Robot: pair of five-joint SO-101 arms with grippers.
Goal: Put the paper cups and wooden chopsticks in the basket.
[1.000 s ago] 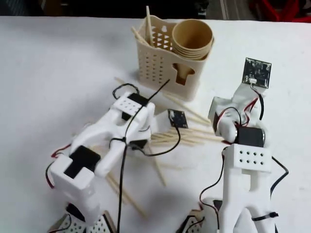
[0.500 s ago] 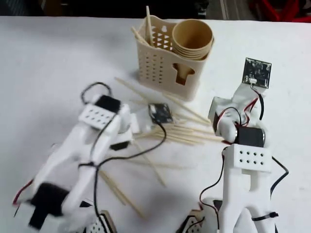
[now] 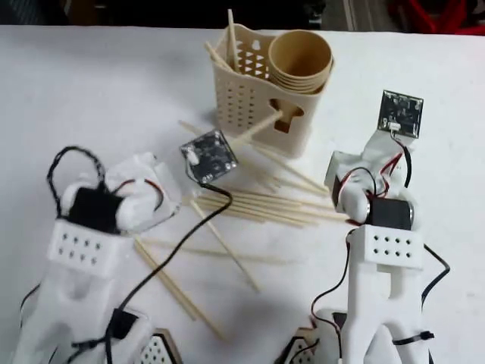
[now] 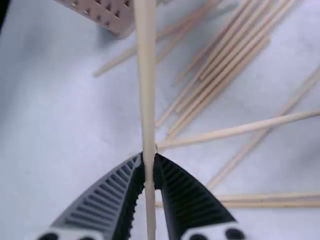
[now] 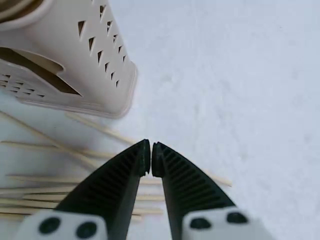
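A beige perforated basket [image 3: 250, 95] stands at the table's far middle, with stacked paper cups [image 3: 300, 59] and a few chopsticks [image 3: 230, 34] inside. Several wooden chopsticks [image 3: 261, 206] lie loose on the white table in front of it. My left gripper [image 4: 149, 165] is shut on one chopstick [image 4: 145, 75], held above the table; in the high view this held chopstick [image 3: 254, 129] points at the basket's front wall. My right gripper [image 5: 150, 157] is shut with nothing in it, low over the table beside the basket's corner [image 5: 117, 95].
The left arm [image 3: 91, 227] fills the near left, the right arm [image 3: 379, 243] the near right. More loose chopsticks [image 3: 178, 292] lie between the arms near the front. Bare white table [image 3: 98, 91] spreads left of the basket and right of it.
The left arm has swung back to the left and lifted, with a chopstick now in its gripper pointing at the basket. The right arm has kept still.
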